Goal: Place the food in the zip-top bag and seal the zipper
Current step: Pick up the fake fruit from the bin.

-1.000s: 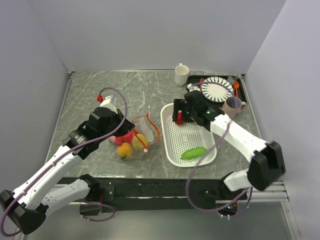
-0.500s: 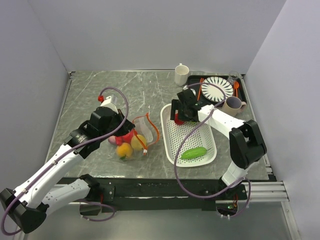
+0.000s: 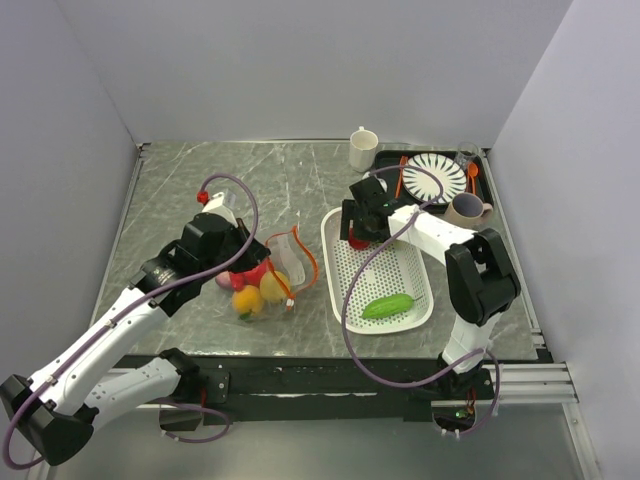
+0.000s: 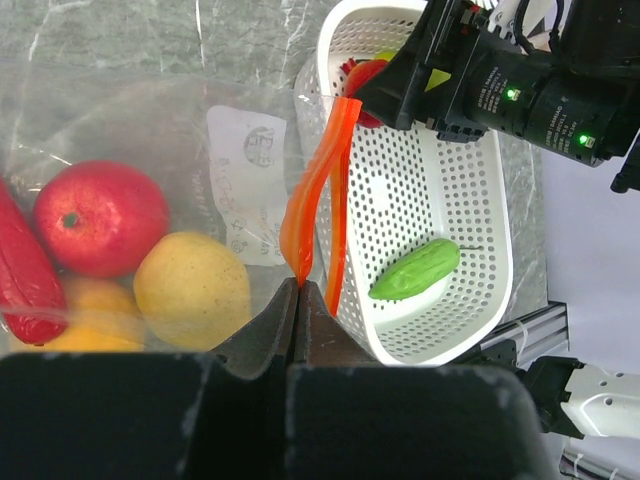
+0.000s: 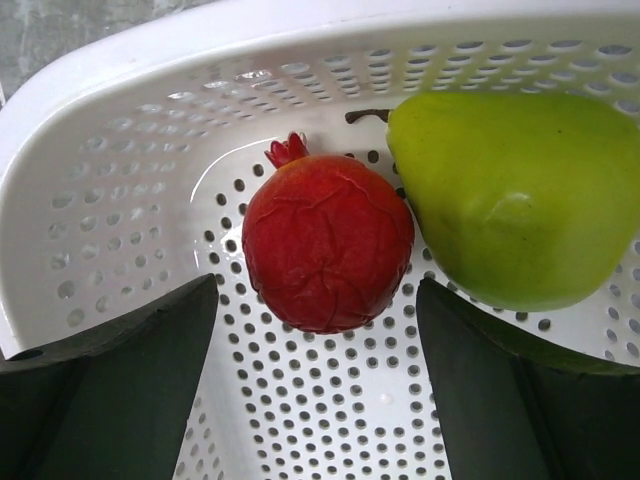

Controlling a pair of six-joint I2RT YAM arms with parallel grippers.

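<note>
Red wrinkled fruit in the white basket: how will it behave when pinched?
Round, glossy red toy fruit: probably rolls or slips sideways if the open right gripper closes off-centre. Looks like light, rigid plastic. Green pear-shaped fruit beside it and the white perforated basket wall may check any roll.

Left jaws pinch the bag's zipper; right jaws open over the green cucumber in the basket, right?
Wrong fruit: the right wrist view shows the right jaws open over the wrinkled red round toy fruit in the white perforated plastic basket. The rest stands.
</note>
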